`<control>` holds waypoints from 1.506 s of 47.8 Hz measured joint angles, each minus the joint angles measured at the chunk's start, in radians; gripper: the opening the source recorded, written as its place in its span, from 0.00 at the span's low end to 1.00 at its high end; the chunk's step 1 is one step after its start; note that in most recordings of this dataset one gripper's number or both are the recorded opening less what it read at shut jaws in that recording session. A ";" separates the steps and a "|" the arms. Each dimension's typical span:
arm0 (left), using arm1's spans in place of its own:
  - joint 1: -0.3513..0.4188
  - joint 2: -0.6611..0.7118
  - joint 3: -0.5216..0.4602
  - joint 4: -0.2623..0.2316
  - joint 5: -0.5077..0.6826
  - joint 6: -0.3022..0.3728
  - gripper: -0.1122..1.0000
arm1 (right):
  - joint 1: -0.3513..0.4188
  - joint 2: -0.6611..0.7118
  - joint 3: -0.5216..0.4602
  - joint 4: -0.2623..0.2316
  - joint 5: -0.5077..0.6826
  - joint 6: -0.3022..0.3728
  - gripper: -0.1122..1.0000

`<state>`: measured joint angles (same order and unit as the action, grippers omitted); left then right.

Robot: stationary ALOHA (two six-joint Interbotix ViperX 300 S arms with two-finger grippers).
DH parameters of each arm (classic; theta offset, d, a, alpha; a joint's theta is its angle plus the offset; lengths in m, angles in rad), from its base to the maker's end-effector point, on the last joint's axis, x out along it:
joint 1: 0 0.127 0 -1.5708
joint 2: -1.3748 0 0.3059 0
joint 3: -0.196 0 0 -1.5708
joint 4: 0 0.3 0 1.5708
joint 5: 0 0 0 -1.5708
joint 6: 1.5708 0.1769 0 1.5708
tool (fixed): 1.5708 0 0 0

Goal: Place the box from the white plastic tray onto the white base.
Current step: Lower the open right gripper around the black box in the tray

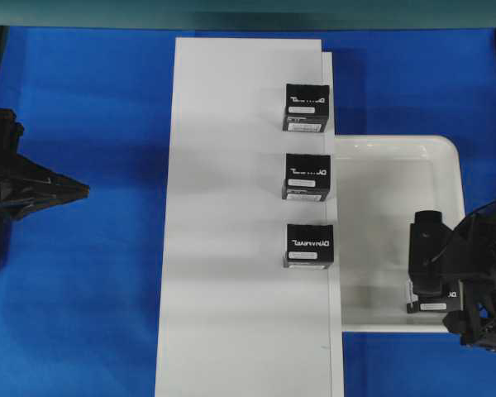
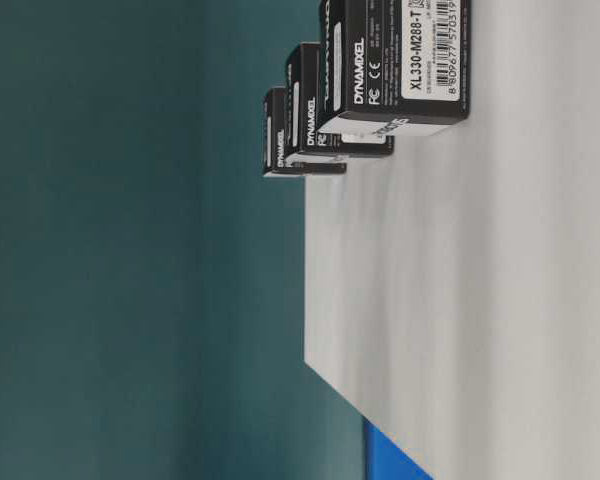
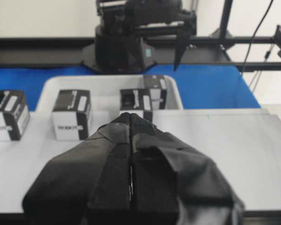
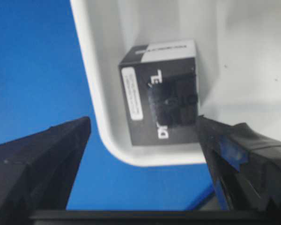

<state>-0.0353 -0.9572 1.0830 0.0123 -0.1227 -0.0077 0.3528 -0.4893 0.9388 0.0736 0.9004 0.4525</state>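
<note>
Box [image 4: 159, 93] in white tray [image 1: 446, 149], white label | three DYNAMIXEL boxes [image 1: 307, 246] | right hand [image 4: 140, 154] spread | left hand [image 3: 131, 123] pressed together

Nearest lettered box [image 2: 395, 65]: DYNAMIXEL, FC CE, XL330-M288-T. Box [image 3: 71, 115] side: ROBOTIS, partly hidden.

right gripper [image 4: 143, 136] open, left gripper [image 3: 131, 123] closed

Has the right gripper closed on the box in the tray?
No, the right gripper stands wide open, with the box lying free in the white plastic tray.
</note>
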 measured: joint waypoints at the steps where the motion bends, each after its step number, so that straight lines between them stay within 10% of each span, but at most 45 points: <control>1: 0.000 0.000 0.000 0.002 0.000 0.000 0.03 | 0.000 0.005 0.003 -0.002 -0.005 0.000 1.00; 52: -0.002 0.003 0.002 0.002 0.000 -0.014 0.03 | -0.015 0.117 0.118 -0.064 -0.213 -0.002 0.99; 63: 0.000 0.003 0.000 0.002 0.000 -0.014 0.03 | -0.015 0.115 0.114 -0.037 -0.199 -0.003 0.64; 72: 0.000 0.003 0.000 0.002 0.002 -0.014 0.03 | -0.015 0.092 0.101 -0.029 -0.186 -0.003 0.63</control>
<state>-0.0353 -0.9541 1.0830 0.0138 -0.1212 -0.0215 0.3375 -0.3973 1.0400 0.0445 0.7148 0.4495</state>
